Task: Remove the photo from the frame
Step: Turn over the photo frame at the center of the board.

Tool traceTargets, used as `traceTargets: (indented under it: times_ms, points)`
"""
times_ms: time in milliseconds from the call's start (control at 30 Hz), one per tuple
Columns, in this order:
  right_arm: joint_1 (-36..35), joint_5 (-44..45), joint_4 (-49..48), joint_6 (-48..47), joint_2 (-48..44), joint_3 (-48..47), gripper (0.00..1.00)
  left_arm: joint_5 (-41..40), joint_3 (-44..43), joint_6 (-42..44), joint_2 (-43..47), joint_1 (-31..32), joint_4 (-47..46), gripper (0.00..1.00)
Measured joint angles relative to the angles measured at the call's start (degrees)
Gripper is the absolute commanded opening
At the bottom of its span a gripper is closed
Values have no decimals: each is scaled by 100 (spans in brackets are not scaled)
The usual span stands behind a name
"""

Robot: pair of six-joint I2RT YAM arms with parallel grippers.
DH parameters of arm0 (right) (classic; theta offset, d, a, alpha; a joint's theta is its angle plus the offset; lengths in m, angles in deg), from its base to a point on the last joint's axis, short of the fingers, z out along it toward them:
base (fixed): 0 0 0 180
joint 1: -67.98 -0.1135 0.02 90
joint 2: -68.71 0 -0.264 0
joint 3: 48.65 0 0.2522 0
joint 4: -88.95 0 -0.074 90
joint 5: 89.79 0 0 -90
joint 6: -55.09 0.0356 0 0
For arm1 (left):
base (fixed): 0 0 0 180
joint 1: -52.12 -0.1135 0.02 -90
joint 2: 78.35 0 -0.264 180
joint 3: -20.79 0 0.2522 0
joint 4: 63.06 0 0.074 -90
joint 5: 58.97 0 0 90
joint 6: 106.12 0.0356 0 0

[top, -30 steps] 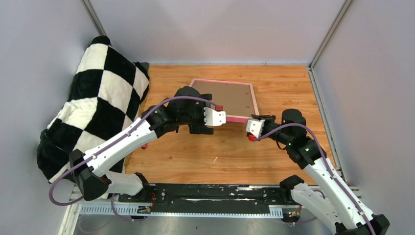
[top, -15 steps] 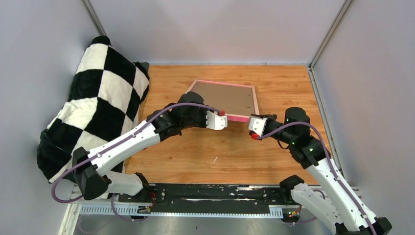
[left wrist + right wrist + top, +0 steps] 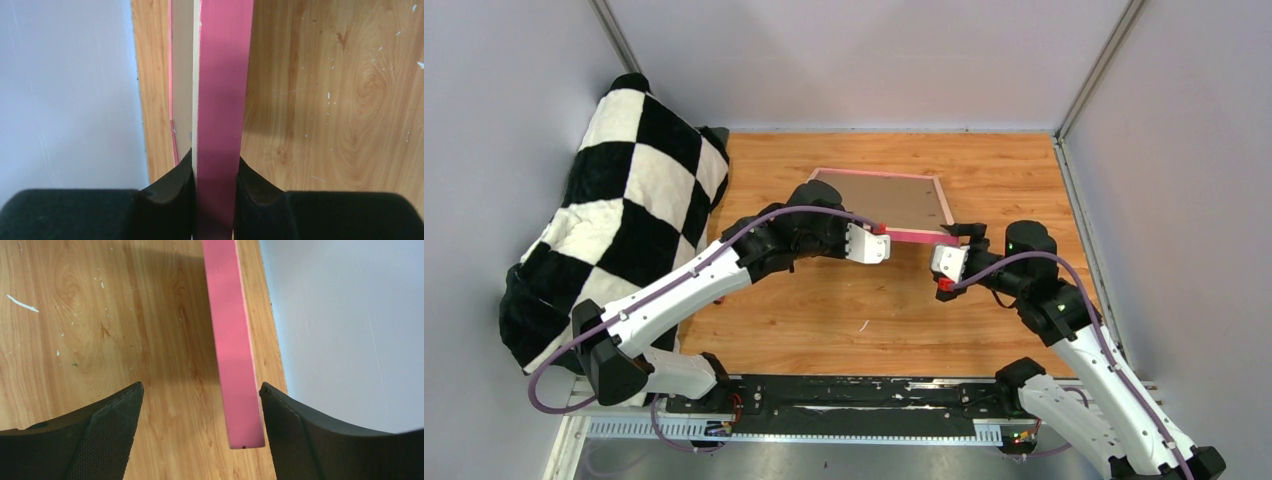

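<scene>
Fig.: My left gripper (image 3: 214, 175) clamps the pink near edge of the frame (image 3: 220, 90); my right gripper (image 3: 200, 392) stands open around the frame's corner.

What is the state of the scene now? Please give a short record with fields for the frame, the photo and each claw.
frame: pink-bordered rectangular picture frame, back side up, near edge seems raised off the wooden table
backing: plain brown cardboard board, sitting in the frame
photo: not visible
left claw: shut on the frame's near rail
right claw: open, rail's corner between its fingers, not gripped
left side: black-and-white checkered blanket
</scene>
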Motion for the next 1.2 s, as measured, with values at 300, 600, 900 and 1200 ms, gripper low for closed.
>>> traceTargets:
  times_ms: [300,600,900,1200]
  points:
    - [299,-457,59,-350,90,17,94,413,-234,-57,116,-118,356,0]
    - [1858,-2094,-474,-533,848,188,95,822,-334,-76,450,-146,601,0]
    - [2100,-3071,-2608,-76,1757,951,94,1014,-455,-151,450,-162,756,0]
    - [2100,-3383,-4531,841,2347,1084,92,1091,-520,-219,433,-186,780,0]
